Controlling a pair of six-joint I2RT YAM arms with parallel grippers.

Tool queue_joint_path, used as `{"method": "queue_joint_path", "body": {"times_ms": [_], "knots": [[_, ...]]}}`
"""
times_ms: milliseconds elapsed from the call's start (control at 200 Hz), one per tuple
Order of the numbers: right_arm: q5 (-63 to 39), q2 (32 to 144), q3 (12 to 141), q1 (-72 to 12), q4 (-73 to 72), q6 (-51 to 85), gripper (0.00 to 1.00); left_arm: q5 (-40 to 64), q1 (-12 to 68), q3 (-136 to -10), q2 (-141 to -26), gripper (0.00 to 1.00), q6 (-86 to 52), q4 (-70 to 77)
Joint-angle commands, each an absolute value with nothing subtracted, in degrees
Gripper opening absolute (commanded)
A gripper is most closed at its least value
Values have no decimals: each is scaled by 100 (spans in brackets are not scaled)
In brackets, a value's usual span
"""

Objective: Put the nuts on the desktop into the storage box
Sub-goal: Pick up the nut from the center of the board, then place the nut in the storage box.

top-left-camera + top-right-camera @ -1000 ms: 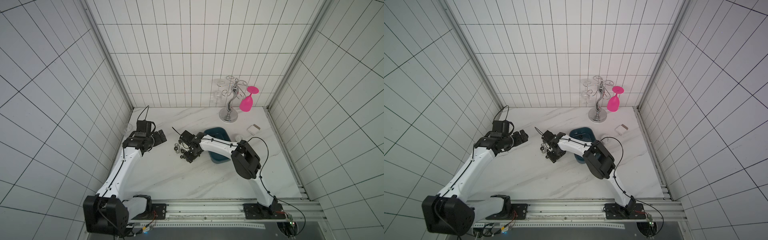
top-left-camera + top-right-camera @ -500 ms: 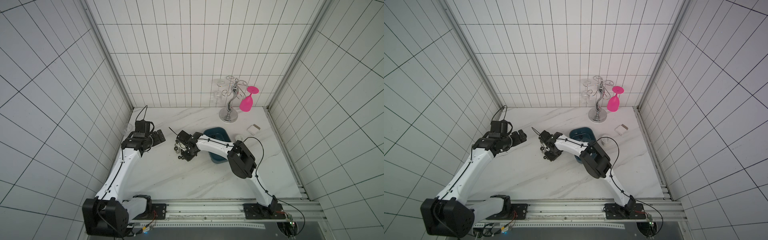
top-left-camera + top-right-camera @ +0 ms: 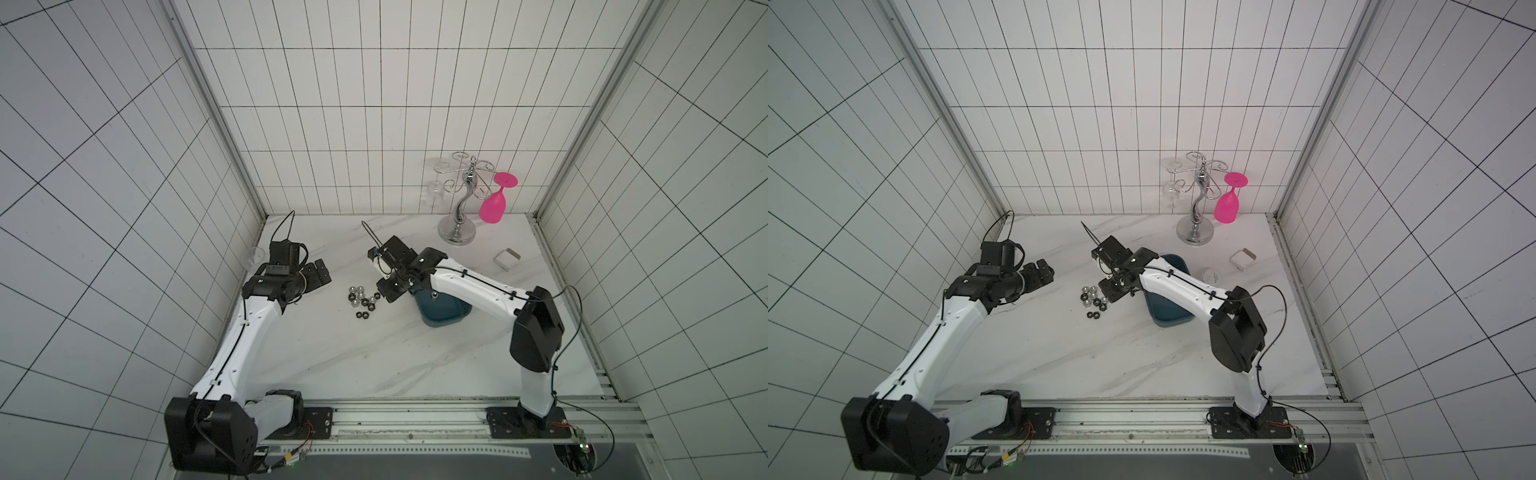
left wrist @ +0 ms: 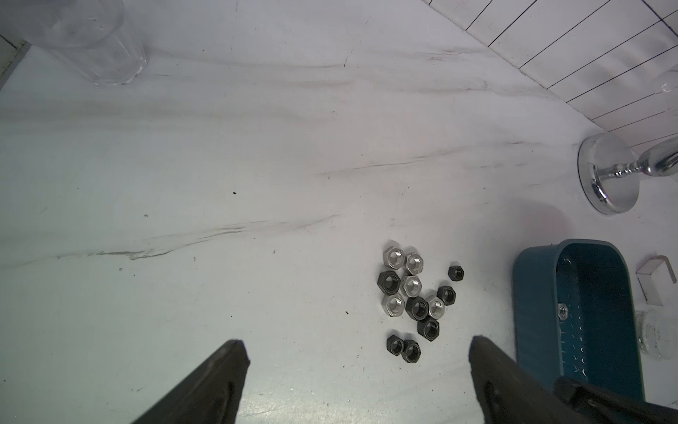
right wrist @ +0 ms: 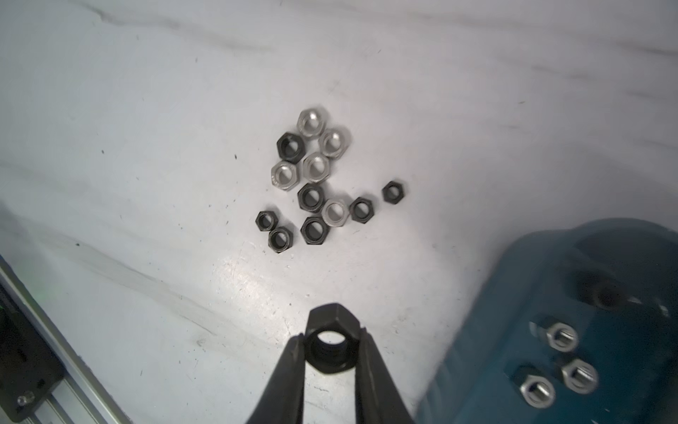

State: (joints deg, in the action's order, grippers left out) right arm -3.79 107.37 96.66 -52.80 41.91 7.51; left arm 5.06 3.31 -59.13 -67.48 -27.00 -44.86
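Nuts (image 5: 312, 180) are sitting piled on the worktop (image 5: 146, 128) left of the storage box (image 5: 550, 253), but the right pincer (image 5: 331, 341), just snapped closed, is pinching a black nut (image 5: 330, 350) ready to drop in; left pincer (image 4: 357, 343) is hanging spread.

Left arm (image 3: 249, 332) stretched forward, left gripper (image 4: 357, 343) spread wide; right arm (image 3: 473, 286) angled inward, right gripper (image 5: 332, 339) pinching a black nut (image 5: 328, 354).

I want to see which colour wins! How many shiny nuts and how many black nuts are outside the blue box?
Silver nuts on the desktop: 5
Black nuts on the desktop: 7
Black nut pinched in the right tool: 1
Total: 13
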Motion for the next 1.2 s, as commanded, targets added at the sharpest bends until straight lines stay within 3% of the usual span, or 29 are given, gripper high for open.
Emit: {"method": "queue_joint_path", "body": {"times_ms": [0, 400, 930, 1049, 1194], "knots": [[-260, 10442, 9198, -4749, 4231, 980, 23, 724, 325, -5881, -6769, 98, -2720, -4383], [-609, 10343, 7749, -3606, 4001, 1003, 24, 791, 334, -5829, -6812, 98, -2782, -4296], [-844, 11534, 8601, -3595, 4104, 861, 26, 745, 330, -5900, -6864, 98, -2729, -4328], [-758, 11742, 8802, -3597, 4177, 857, 31, 738, 334, -5933, -6882, 98, -2711, -4346], [-671, 11768, 8869, -3595, 4355, 844, 46, 731, 334, -6002, -6899, 98, -2689, -4379]]}}
